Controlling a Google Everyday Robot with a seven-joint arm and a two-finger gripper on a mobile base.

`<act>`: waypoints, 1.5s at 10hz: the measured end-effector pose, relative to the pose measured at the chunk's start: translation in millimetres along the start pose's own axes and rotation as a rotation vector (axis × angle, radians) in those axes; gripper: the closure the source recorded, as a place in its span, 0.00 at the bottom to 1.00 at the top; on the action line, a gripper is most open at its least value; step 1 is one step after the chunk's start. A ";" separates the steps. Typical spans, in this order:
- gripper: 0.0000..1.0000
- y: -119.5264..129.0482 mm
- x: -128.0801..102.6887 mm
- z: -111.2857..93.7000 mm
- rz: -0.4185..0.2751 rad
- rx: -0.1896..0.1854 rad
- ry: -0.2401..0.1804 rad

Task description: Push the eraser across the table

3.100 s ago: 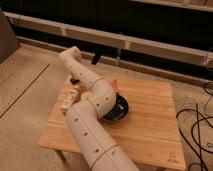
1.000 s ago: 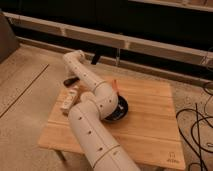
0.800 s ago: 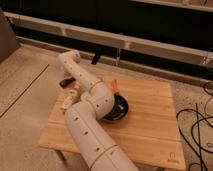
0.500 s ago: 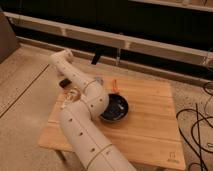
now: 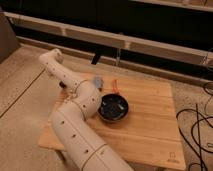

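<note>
My arm rises from the bottom of the camera view, bends at an elbow over the table and runs up-left to the wrist. The gripper hangs below the wrist at the table's far left edge. Only a small dark part of it shows beside the forearm, and it is shut. The eraser is hidden; I cannot pick it out near the gripper or under the arm.
A black bowl sits mid-table just right of my elbow. A grey-blue lump and a thin orange item lie behind it. Cables trail on the floor at the right. A dark wall with a rail runs behind.
The forearm has swung left and away from the camera. The gripper has gone from the table's left part to its far left edge. A cream-white object seen there earlier now only partly shows.
</note>
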 end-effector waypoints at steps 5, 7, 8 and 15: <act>1.00 -63.1 28.7 16.4 0.093 0.091 0.036; 1.00 -52.2 34.7 23.9 0.101 0.077 0.051; 1.00 -46.1 36.1 25.2 0.103 0.069 0.057; 1.00 46.9 21.4 21.1 0.023 -0.034 0.061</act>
